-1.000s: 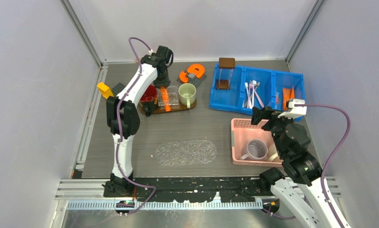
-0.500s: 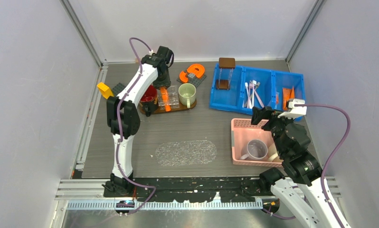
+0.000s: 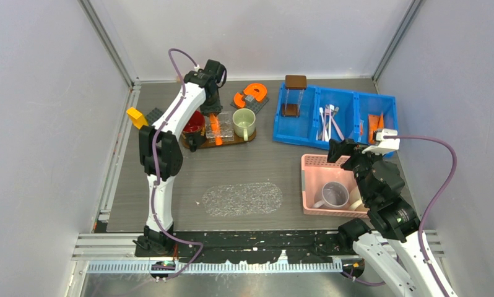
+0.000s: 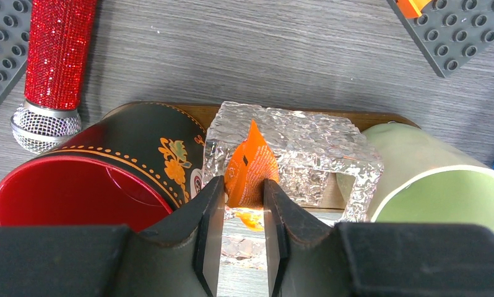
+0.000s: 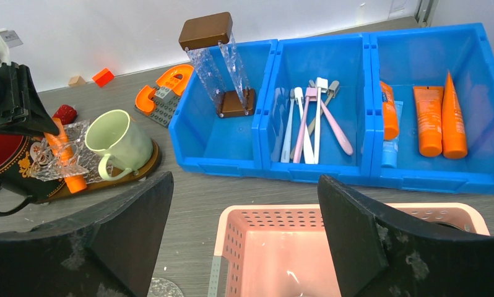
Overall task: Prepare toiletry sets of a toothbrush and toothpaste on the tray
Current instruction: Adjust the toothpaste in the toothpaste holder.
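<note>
**Two arms out, one tube in a pinch**

Seen from overhead, the left arm stretches to the far side of the counter (image 3: 244, 167). Its left hand (image 3: 214, 115) is down over a wooden tray (image 3: 247, 138) that carries a black mug (image 3: 194, 124) with a red inside, a clear holder (image 3: 225, 127) and a pale green mug (image 3: 243, 122). Off to the right sits a blue bin (image 3: 275, 127) of three compartments. The toothbrushes (image 3: 328, 120) lie in the middle one, and spare toothpaste tubes (image 3: 374, 127) in the right-hand one. The right hand (image 3: 342, 151) hangs over the far rim of a pink basket (image 3: 306, 179), near the bin, and a mug (image 3: 335, 195) sits inside the basket.

The left wrist camera shows that hand closed on an orange toothpaste tube (image 4: 251, 170), with both fingers (image 4: 208, 235) pressed to its sides. The tube's narrow end points away from the fingers, over the clear holder and between the two mugs. Whether it rests in a compartment I cannot tell. A red glittery microphone (image 4: 56, 55) lies on the counter beyond the black mug.

The right wrist camera shows the right hand spread wide and holding nothing, with the pink basket below and the bin just beyond. White and pink toothbrushes lie lengthwise in the middle compartment. A brown-capped clear stand (image 5: 220, 62) is upright in the left one.
</note>
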You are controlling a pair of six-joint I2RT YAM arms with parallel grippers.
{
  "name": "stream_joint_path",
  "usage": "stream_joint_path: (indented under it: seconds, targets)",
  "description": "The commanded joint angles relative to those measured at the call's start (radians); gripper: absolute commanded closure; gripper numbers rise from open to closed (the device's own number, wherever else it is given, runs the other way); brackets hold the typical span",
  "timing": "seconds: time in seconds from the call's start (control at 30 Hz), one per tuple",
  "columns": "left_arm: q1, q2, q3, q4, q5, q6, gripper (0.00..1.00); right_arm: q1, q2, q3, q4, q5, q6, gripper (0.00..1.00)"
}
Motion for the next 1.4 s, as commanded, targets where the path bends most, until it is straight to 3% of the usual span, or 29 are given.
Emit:
stream_joint_path:
  seconds: [0.0,0.13,0.23,0.83,0.97,1.2,1.3,1.37]
  targets:
    - [-0.001,-0.043,0.042,-0.032,-0.010,0.002,0.97,0.004,-0.009,0.014,0.024,0.008,-0.009,0.07]
    - [-0.001,-0.032,0.038,-0.038,-0.009,-0.004,0.92,0.005,-0.009,0.015,0.025,0.006,-0.010,0.07]
    - [-0.002,-0.036,0.028,-0.032,-0.003,-0.008,1.00,0.004,-0.010,0.014,0.025,0.007,-0.010,0.07]
    - [-0.002,-0.094,-0.006,0.004,-0.014,-0.007,1.00,0.005,-0.011,0.016,0.024,0.005,-0.008,0.07]
    - [-0.002,-0.085,-0.007,-0.001,-0.015,-0.005,0.83,0.004,-0.013,0.015,0.024,0.005,-0.008,0.07]
    - [-0.002,-0.085,-0.013,0.017,-0.015,-0.006,0.73,0.005,-0.015,0.014,0.023,0.005,-0.008,0.07]
    - [-0.002,-0.084,-0.012,0.028,-0.012,-0.002,0.77,0.005,-0.016,0.016,0.023,0.006,-0.007,0.07]
    - [-0.002,-0.086,-0.012,0.031,-0.011,0.000,0.86,0.005,-0.016,0.014,0.022,0.007,-0.007,0.07]
